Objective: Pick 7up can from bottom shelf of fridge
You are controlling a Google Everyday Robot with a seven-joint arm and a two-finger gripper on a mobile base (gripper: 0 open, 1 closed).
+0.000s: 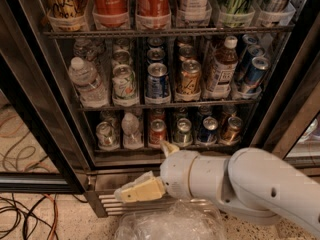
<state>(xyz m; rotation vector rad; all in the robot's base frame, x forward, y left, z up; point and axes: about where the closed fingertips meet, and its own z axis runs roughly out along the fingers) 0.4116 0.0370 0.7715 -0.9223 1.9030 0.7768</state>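
Observation:
The fridge (280, 99) stands open in front of me with wire racks of drinks. On the bottom shelf (165, 147) a row of short cans sits in clear holders. A pale green and white can (106, 134), which looks like the 7up can, is at the far left of that row. Beside it are a small bottle (131, 129), a red can (157, 132), a silvery can (183, 132), a blue can (207, 129) and a brown can (231, 128). My gripper (145, 186) hangs on the white arm (250, 184) below the shelf, in front of the steel base, empty and right of the 7up can.
The louvred steel grille (106, 202) runs under the shelf. A crumpled clear plastic cover (170, 224) lies at the bottom. Cables (25, 216) trail on the floor at the left. A black door frame (30, 124) slants down the left side. Taller racks hold bottles and cans above.

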